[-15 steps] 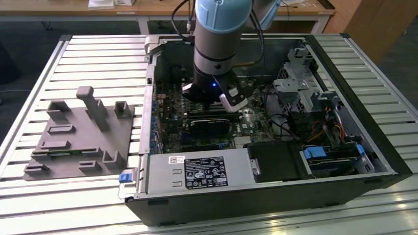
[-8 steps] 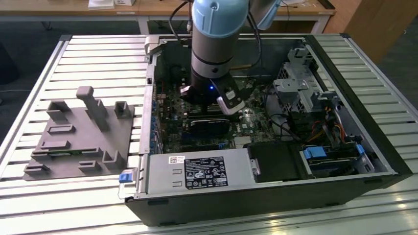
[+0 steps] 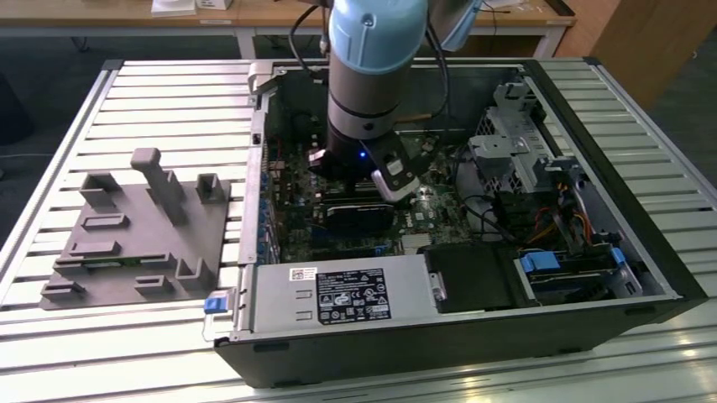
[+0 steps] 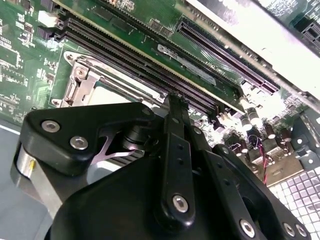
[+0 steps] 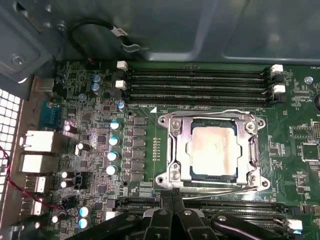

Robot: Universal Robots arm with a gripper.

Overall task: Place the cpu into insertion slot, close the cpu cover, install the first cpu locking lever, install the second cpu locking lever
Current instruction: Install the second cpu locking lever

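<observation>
In the first wrist view the silver-grey cpu [image 5: 214,150] lies in the insertion slot [image 5: 192,175] on the green board. The shiny cpu cover [image 5: 179,150] lies flat around the cpu. One wire locking lever [image 5: 210,114] runs along the side by the memory slots. The other lever [image 5: 220,186] runs along the side nearest my gripper. My gripper [image 5: 173,195] is shut, its black fingertips pressed together at the end of that nearer lever. In the second wrist view the fingertips [image 4: 172,102] stand just beside the cover [image 4: 82,82] and cpu [image 4: 112,95].
My arm [image 3: 364,92] reaches down into the open computer case [image 3: 627,252]. A black card [image 3: 353,217] lies below the wrist. Long memory slots [image 5: 200,82] flank the socket. Capacitors [image 5: 114,145] stand beside it. A grey fixture [image 3: 134,227] sits on the slatted table at the exterior view's left.
</observation>
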